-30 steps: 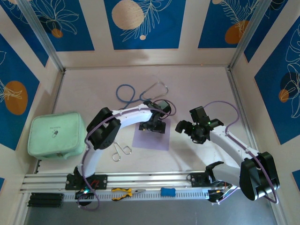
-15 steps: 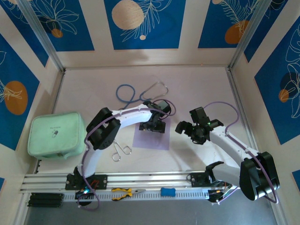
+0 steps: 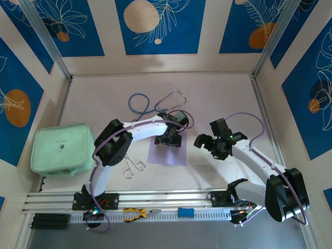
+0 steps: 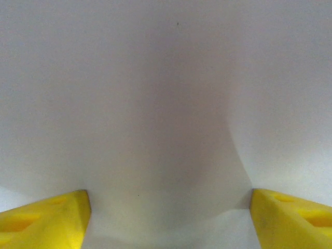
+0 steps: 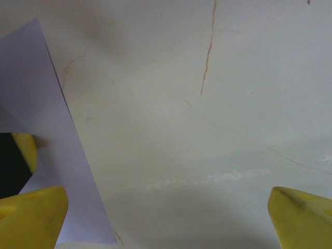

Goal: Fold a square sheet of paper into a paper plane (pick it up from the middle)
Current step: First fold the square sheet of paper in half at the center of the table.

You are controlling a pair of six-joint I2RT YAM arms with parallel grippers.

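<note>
The square sheet of paper (image 3: 167,153) lay, starting to buckle, on the pale worktop (image 3: 218,98), near the middle and a little towards the arms. The left tool (image 3: 170,139) hung low over the far half of the sheet. In the left wrist view its yellow fingertips (image 4: 46,218) stood well apart at the two lower corners. Bulging lilac paper ran across between them and nothing was pinched, so its jaws were open. Whether the tips touched the paper could not be told. The right tool (image 3: 203,142) was off the sheet, just beside its right edge and above bare worktop. Its fingers (image 5: 31,212) were spread wide, also open and holding nothing. In that wrist view the sheet's straight edge and one sharp corner reached in from the left. The stethoscope (image 3: 155,104) lay beyond the sheet, the metal forceps (image 3: 133,167) just to its left, and the mint-green pouch (image 3: 62,149) well apart by the left wall.
</note>
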